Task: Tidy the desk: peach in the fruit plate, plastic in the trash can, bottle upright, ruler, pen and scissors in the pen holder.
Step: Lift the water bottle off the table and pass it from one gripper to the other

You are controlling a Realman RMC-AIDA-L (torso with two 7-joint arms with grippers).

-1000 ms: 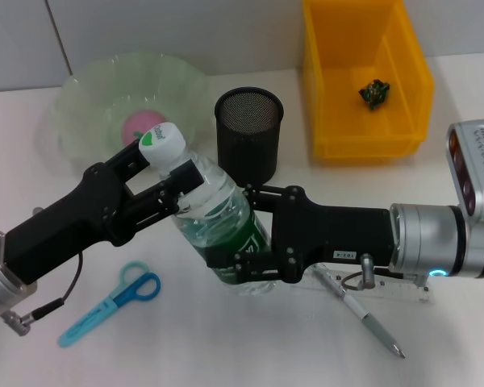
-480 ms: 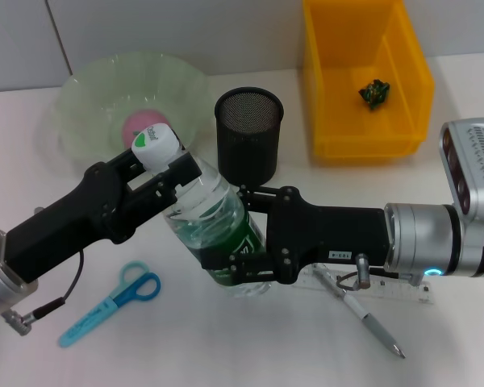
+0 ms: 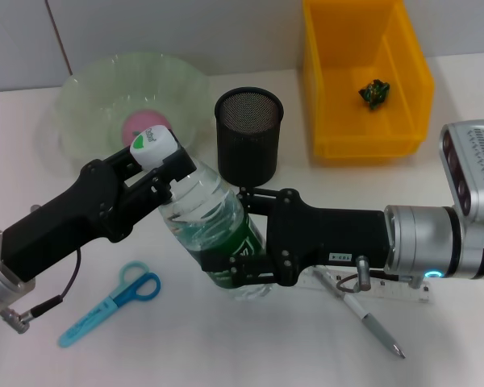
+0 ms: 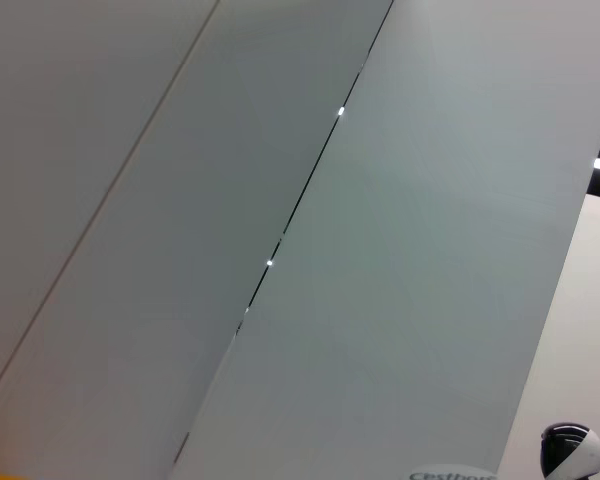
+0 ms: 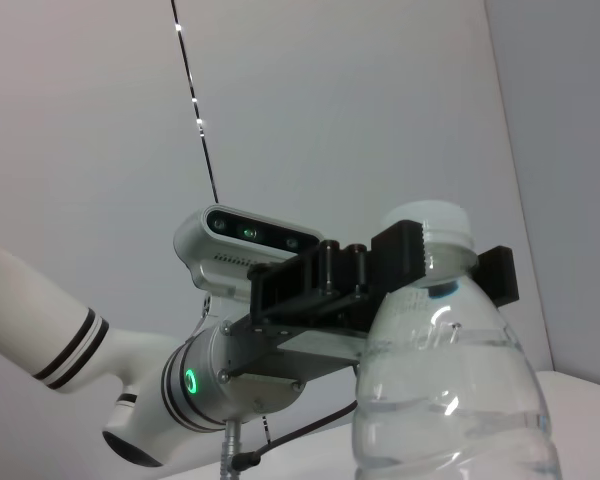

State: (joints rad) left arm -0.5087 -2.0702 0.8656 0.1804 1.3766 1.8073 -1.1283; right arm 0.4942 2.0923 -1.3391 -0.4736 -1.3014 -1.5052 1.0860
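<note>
A clear water bottle [image 3: 214, 226] with a green label and white cap [image 3: 156, 145] is held tilted above the desk, cap toward the fruit plate. My left gripper [image 3: 168, 173] is shut on its neck and my right gripper [image 3: 238, 264] is shut on its lower body. In the right wrist view the bottle [image 5: 450, 390] rises with the left gripper [image 5: 445, 265] clamped just under the cap. The peach [image 3: 139, 125] lies in the green glass fruit plate [image 3: 89, 105]. Blue scissors [image 3: 113, 302] lie at the front left. The pen [image 3: 367, 316] and clear ruler [image 3: 391, 289] lie under my right arm.
The black mesh pen holder [image 3: 248, 133] stands just behind the bottle. A yellow bin [image 3: 327, 89] at the back right holds a crumpled green piece of plastic [image 3: 374, 93]. The left wrist view shows mostly wall panels.
The bottle's cap end has barely moved, with both grippers still on it. The right arm has shifted slightly left.
</note>
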